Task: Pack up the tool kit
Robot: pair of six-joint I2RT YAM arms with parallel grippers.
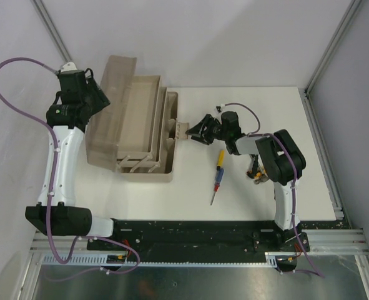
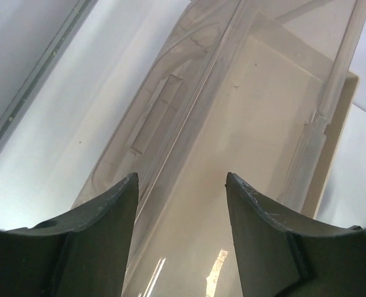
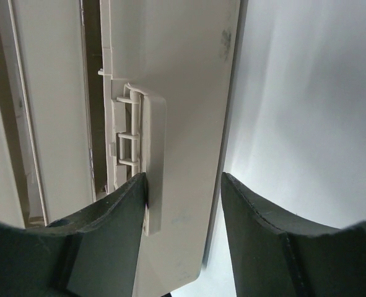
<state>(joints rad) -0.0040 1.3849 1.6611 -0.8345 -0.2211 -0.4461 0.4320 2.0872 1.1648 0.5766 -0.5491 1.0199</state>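
**Toolbox open, a gripper at each long side**

The toolbox stands open on the left half of the table, between the two grippers. Its trays are folded out in steps. The translucent lid is swung over to the side nearest the left gripper.

The latch sticks out of the opposite long wall, right at the tips of the right gripper. In the right wrist view that gripper is spread wide. The latch and the edge of the front wall lie between its fingers. One finger is against or just beside the latch's lower end, and I cannot tell whether they touch. Nothing is clamped.

The left gripper hangs over the lid and the tray beside it. Its fingers are also wide apart, with nothing between them.

A screwdriver with a yellow, red and blue handle lies on the table, near the right gripper and apart from the toolbox.
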